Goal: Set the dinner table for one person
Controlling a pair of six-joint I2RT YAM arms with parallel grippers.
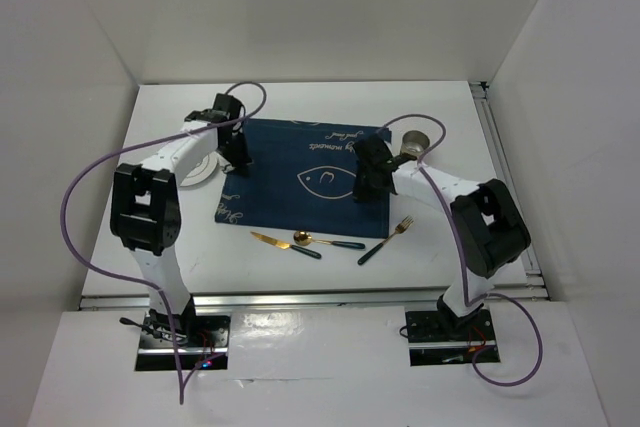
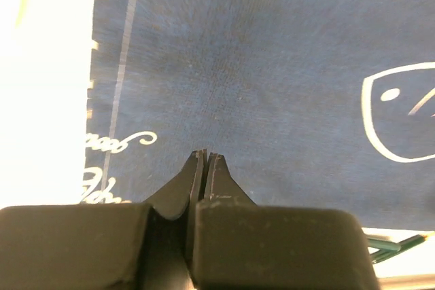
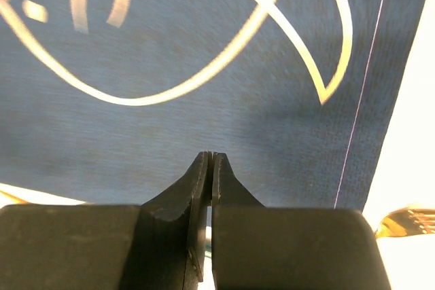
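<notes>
The white dinner table (image 1: 300, 102) carries a navy-blue placemat (image 1: 300, 172) with a white fish drawing at its middle. My left gripper (image 1: 238, 159) is shut, its tips low over the placemat's left part (image 2: 272, 66); the left wrist view shows the left gripper (image 2: 205, 154) with nothing between the jaws. My right gripper (image 1: 370, 185) is shut over the placemat's right part (image 3: 170, 134); the right wrist view shows the right gripper (image 3: 212, 155) empty. A gold knife (image 1: 285, 244), spoon (image 1: 325, 240) and fork (image 1: 387, 240), all green-handled, lie in front of the placemat.
A white plate (image 1: 200, 171) lies left of the placemat, partly hidden under my left arm. A metal cup (image 1: 413, 141) stands off the placemat's right corner, by my right arm. White walls enclose the table; an aluminium rail (image 1: 505, 177) runs along the right edge.
</notes>
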